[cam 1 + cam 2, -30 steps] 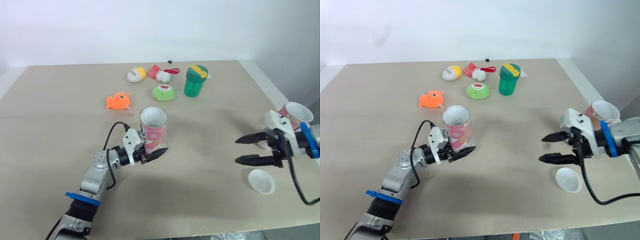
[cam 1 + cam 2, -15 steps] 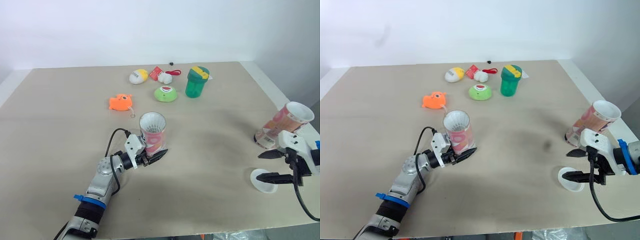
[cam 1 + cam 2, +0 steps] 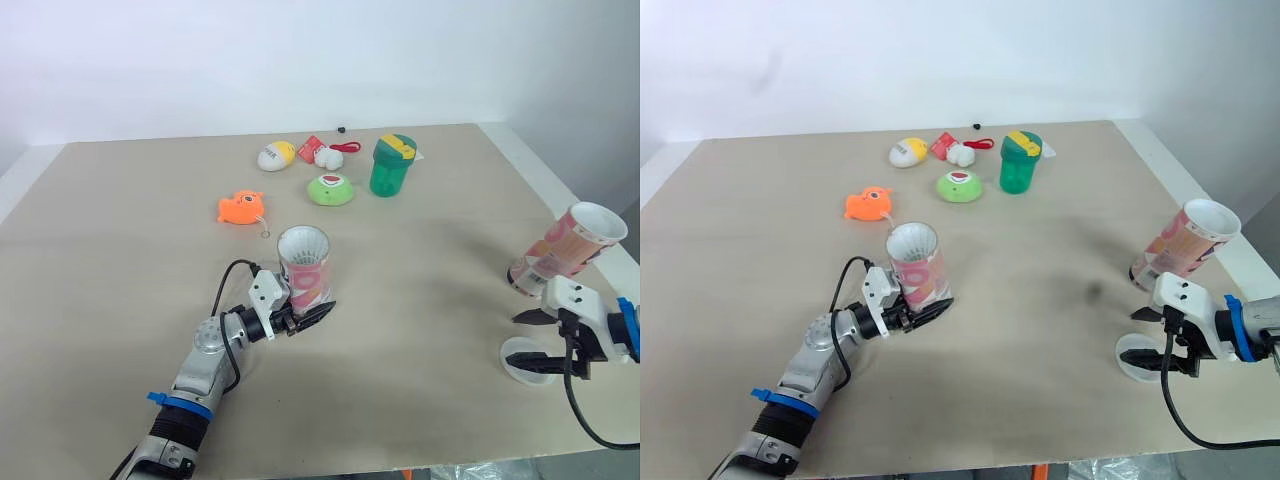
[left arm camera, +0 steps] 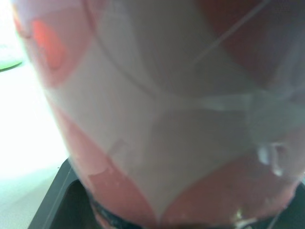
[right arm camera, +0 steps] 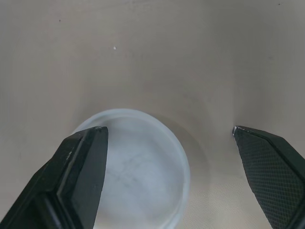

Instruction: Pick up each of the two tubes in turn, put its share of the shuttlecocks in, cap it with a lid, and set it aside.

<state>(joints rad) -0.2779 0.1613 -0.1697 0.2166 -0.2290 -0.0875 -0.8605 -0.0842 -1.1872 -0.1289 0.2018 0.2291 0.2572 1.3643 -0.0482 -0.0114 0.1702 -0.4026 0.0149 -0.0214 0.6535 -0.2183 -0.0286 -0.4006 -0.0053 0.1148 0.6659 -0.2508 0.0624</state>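
While working over the beige table (image 3: 120, 240), keep the pink tube (image 3: 305, 268) upright at near centre-left, clamped low at its base by the closed fingers of the left gripper (image 3: 303, 313), mouth up and white inside; cannot tell from here how many shuttlecocks sit within. Leave the second tube (image 3: 565, 250), standing at the right edge, alone for now. Step in hand, as a judgement: fetching a cap for the held tube. Bring down the right gripper (image 5: 169, 131), fingers spread wide and empty, over the white lid (image 5: 138, 162) lying flat at near right, just on the near side of the second tube. First shift sideways to centre the lid, now nearer one finger than the other. Then lower straight to just short of the table and close slowly across the widest part of the rim. Probably thin and slippery, so squeeze gently and lift level, avoiding any tilt or sliding toward the near edge. Carry leftward, low and steady, and meet the open mouth squarely before pressing down.
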